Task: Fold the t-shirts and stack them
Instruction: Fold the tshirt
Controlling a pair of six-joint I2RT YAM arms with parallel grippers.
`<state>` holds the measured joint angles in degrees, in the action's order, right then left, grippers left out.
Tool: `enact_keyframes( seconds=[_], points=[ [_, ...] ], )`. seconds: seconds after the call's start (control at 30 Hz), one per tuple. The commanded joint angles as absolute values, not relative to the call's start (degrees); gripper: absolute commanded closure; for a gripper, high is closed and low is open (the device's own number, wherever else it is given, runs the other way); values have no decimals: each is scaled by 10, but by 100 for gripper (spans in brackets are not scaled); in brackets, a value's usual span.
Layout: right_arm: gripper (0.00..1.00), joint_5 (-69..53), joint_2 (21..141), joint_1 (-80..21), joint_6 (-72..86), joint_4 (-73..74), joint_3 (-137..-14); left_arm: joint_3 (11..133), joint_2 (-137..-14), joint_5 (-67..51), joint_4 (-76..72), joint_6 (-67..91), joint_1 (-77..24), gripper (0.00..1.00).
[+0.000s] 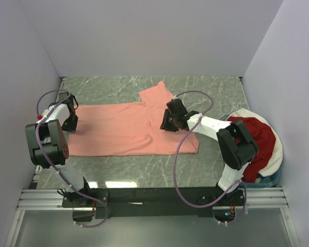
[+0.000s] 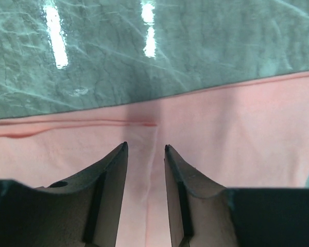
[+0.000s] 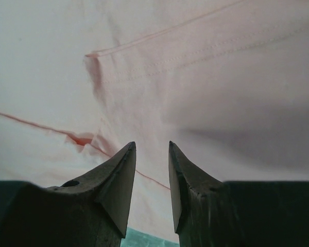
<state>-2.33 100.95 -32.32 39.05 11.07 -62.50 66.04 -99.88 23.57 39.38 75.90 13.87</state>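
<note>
A salmon-pink t-shirt [image 1: 118, 128] lies flat across the middle of the table, partly folded, one sleeve pointing to the back. A dark red t-shirt [image 1: 260, 141] sits in the white-rimmed basket [image 1: 274, 157] at the right. My left gripper [image 1: 69, 123] is over the pink shirt's left end; in the left wrist view it [image 2: 145, 148] is open, empty, just above the pink cloth [image 2: 221, 134]. My right gripper [image 1: 167, 123] is over the shirt's right part; in the right wrist view it [image 3: 152, 146] is open, empty, above folded seams [image 3: 159, 67].
The green marble table [image 1: 206, 90] is boxed in by white walls left, back and right. The basket stands at the right edge beside the right arm's base. A metal rail [image 1: 154, 198] runs along the near edge.
</note>
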Motion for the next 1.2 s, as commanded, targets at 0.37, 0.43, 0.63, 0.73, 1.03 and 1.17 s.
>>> enact_keyframes(
  seconds=[0.37,0.43,0.63,0.73,1.03,1.17],
  points=[
    [62,10,974,-323,409,186,-624,743,-1057,258,438,799,133,61],
    [62,20,968,-323,410,192,-624,745,-1072,251,439,798,134,61],
    [62,28,969,-323,410,203,-627,738,-1084,237,432,796,142,61],
    [62,30,970,-324,409,203,-628,738,-1090,231,434,796,142,62],
    [63,35,970,-324,402,200,-618,728,-1070,237,445,800,142,94],
    [63,39,964,-323,399,197,-611,727,-1052,241,459,801,142,99]
  ],
)
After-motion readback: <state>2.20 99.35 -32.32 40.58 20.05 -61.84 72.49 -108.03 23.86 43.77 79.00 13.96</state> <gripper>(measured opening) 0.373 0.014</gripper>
